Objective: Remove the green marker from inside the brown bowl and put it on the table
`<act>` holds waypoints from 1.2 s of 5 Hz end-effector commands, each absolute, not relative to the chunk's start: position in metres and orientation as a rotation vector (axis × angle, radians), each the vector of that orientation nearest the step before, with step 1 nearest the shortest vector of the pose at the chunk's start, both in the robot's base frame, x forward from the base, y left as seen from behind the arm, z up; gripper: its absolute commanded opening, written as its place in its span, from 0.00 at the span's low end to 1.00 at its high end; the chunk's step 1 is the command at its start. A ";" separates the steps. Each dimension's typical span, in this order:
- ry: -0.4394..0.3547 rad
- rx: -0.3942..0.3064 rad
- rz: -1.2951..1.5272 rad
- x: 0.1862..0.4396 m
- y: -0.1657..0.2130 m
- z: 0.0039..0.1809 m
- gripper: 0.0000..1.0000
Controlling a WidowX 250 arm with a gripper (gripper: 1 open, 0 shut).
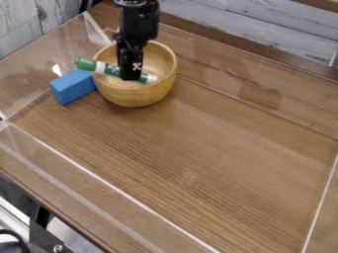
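The brown bowl (pixel 149 92) stands at the back left of the table (pixel 199 158). The green marker (pixel 89 65) lies across the bowl, with its green left end sticking out over the rim towards the blue block. My gripper (pixel 128 72) points straight down into the bowl, its black fingers shut on the marker's middle. The arm hides the marker's middle, and only a bit of its right end shows inside the bowl.
A blue block (pixel 71 87) sits on the table just left of the bowl, almost touching it. Clear plastic walls (pixel 27 128) run round the table's edges. Bare wood-grain tabletop stretches in front of and right of the bowl.
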State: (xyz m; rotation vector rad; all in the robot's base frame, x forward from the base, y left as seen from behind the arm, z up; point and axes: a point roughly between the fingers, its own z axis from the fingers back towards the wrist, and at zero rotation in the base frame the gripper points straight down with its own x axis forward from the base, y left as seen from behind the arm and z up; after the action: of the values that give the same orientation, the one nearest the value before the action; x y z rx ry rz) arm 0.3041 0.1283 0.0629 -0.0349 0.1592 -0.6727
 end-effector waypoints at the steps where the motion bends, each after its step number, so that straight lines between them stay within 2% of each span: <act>1: 0.079 0.038 -0.662 0.315 0.132 0.098 0.00; 6: 0.079 0.029 -0.617 0.313 0.133 0.103 0.00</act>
State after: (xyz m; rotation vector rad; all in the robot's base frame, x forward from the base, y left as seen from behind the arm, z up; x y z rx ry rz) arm 0.3021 0.1269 0.0666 -0.0493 0.1770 -0.6229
